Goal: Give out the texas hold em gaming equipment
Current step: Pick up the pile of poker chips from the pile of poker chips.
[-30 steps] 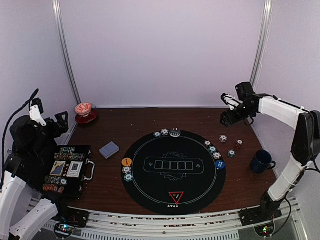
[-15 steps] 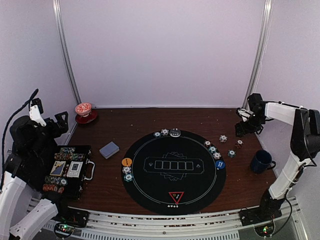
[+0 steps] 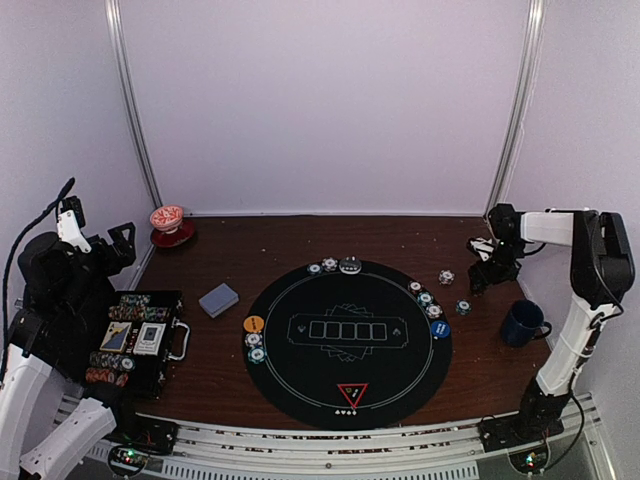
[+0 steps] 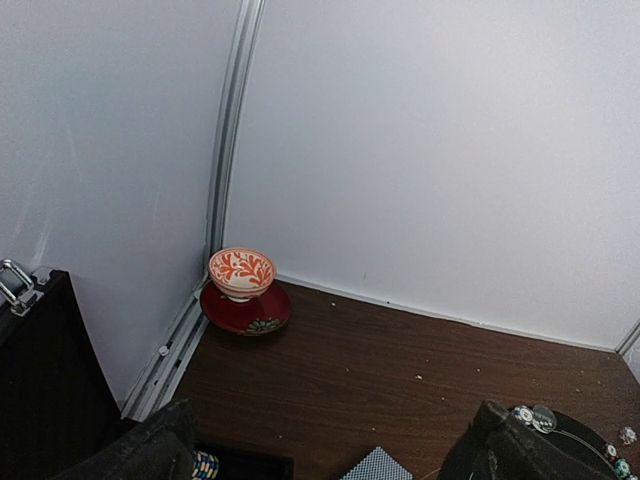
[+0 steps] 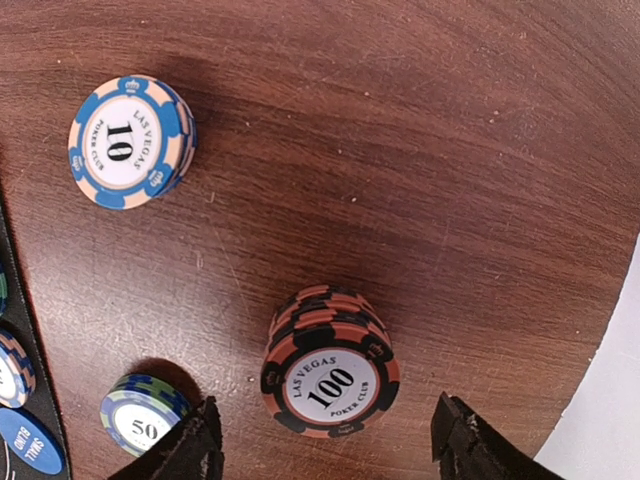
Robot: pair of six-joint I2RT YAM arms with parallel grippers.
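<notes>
White arm links [image 3: 560,225], black joints [image 3: 603,262]; black-fingered right hand [image 5: 330,458]; thin black cable [image 3: 37,218] on left arm [image 3: 60,290].

The right arm [image 3: 558,222] is stretching out over the far right side, its wrist bending down, and the right gripper [image 5: 330,440] is pointing downward with its fingers standing apart. The left arm [image 3: 50,290] is sitting folded at the near left, and the left gripper [image 4: 330,455] is gaping wide and aiming toward the back.
</notes>
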